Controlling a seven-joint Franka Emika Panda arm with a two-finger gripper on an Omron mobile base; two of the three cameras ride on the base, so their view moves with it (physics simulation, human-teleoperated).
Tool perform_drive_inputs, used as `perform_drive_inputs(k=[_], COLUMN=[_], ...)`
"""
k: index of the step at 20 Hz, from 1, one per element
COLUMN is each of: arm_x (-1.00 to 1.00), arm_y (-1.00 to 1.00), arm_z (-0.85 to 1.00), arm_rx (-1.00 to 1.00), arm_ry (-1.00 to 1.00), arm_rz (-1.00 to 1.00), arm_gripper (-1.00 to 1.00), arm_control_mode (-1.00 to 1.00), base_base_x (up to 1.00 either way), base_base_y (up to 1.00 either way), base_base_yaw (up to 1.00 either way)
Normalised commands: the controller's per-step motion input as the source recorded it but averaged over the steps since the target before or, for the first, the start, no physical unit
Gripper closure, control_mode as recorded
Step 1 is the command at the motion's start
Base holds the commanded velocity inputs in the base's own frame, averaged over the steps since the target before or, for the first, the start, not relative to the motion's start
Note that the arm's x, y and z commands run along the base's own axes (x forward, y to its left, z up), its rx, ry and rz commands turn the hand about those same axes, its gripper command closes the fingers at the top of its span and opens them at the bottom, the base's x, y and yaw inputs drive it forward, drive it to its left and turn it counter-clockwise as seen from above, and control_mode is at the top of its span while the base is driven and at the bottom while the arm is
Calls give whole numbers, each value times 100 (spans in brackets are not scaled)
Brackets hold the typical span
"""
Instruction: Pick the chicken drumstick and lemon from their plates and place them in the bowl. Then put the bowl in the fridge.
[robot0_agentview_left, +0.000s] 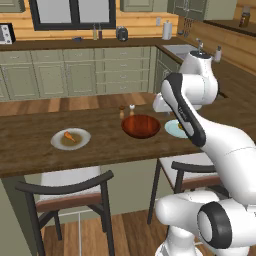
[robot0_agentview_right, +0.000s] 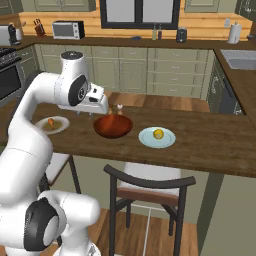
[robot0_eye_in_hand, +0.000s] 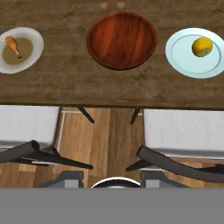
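- Small orange-brown tapered chicken drumstick (robot0_eye_in_hand: 13, 46) lies on the white-rimmed, brown-centred plate (robot0_eye_in_hand: 36, 52), at the bowl's 9 o'clock.
- Wide glossy reddish-brown wooden bowl (robot0_eye_in_hand: 121, 40) sits upright, empty.
- Bright yellow lemon (robot0_eye_in_hand: 202, 46) rests on the pale blue-green plate (robot0_eye_in_hand: 183, 57), at 3 o'clock.

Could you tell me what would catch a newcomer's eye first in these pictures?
The glossy reddish-brown bowl sits empty in the middle of the wooden counter. On one side of it the bright yellow lemon rests on a pale blue plate; on the other, the small chicken drumstick lies on a white-rimmed plate. Two chairs stand below.
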Motion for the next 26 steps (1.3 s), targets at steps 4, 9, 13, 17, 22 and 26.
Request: perform_drive_inputs(k=[4,9,13,17,22,26], arm_x=[-12,22,62,62,59,57], arm_y=[-47,-100,-100,-100,-71,-33], arm_z=[-13,-26,-19,-25,-43,-73], arm_rx=[0,0,0,0,0,5], arm_ry=[0,5,7,6,8,10], arm_rz=[0,-4,-6,-7,-13,-6], arm_gripper=[-100,-100,-100,-100,-100,-100], arm_control_mode=[-100,-100,-100,-100,-100,-100], base_base_x=[0,0,0,0,0,0], base_base_y=[0,0,0,0,0,0], base_base_yaw=[0,0,0,0,0,0])
